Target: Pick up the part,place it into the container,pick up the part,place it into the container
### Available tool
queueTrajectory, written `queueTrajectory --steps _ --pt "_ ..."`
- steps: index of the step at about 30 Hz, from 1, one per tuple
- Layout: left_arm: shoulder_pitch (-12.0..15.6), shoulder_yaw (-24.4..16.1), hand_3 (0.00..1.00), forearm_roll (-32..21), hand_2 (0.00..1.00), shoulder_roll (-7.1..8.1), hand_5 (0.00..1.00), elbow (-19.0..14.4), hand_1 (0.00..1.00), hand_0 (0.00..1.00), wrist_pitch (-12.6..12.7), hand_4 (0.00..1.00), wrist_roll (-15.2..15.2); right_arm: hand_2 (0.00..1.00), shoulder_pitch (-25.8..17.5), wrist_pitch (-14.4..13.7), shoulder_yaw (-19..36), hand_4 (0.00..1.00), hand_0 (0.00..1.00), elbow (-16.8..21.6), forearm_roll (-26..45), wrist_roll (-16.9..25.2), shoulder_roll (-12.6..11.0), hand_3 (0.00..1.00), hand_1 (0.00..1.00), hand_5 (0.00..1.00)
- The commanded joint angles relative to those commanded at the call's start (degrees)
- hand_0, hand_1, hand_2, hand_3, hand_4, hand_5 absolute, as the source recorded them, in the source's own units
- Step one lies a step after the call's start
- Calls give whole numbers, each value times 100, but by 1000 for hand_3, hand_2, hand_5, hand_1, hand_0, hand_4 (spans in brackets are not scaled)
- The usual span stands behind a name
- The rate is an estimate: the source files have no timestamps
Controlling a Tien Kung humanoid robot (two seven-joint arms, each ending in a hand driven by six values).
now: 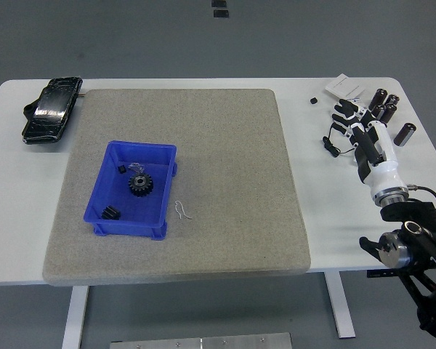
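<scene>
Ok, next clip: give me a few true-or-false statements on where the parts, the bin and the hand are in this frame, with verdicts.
1. A black gear lies inside the blue bin. True.
2. The blue bin sits on the bare white table. False: it sits on the grey mat.
3. The right hand is over the table's right side, among the black cylinders. True.
4. The left hand is reaching into the bin. False: no left hand is in view.
5. The thin wire clip lies inside the bin. False: it lies on the mat just right of the bin.
</scene>
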Motion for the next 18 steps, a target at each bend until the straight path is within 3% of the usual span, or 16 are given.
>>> queueTrajectory --steps 18 --pt "76 147 584 -348 602 -149 277 8 635 678 43 638 -86 772 -60 2 380 865 774 92 -19 -10 8 724 766 665"
